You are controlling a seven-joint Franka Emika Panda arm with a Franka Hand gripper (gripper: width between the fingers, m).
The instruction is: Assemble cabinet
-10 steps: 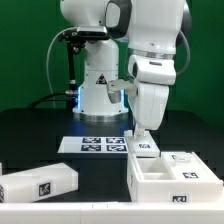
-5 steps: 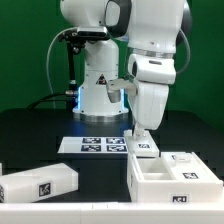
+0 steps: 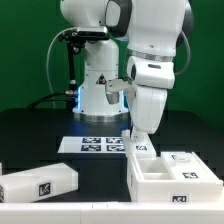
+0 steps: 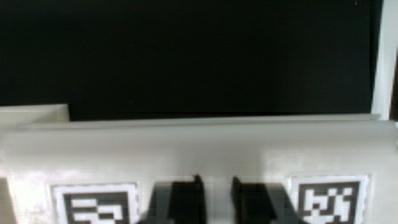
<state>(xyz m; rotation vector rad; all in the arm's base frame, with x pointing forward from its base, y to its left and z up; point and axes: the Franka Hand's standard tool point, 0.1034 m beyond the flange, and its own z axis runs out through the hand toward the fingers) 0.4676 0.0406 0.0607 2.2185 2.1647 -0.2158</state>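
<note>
Black table [image 3: 30, 140], one marker board [image 3: 100, 146], one cabinet block [image 3: 40, 183], one tray [image 3: 160, 186]

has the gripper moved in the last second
Yes, slightly: the gripper has shifted a little, judged against the marker board, which lies where it did.

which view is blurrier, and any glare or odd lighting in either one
wrist view: soft all over, the cabinet piece fills the lower half of the frame close to the lens and its tags smear; exterior view: sharper, evenly lit, a blue glow at the arm's base, no hard shadows on the black table
</note>
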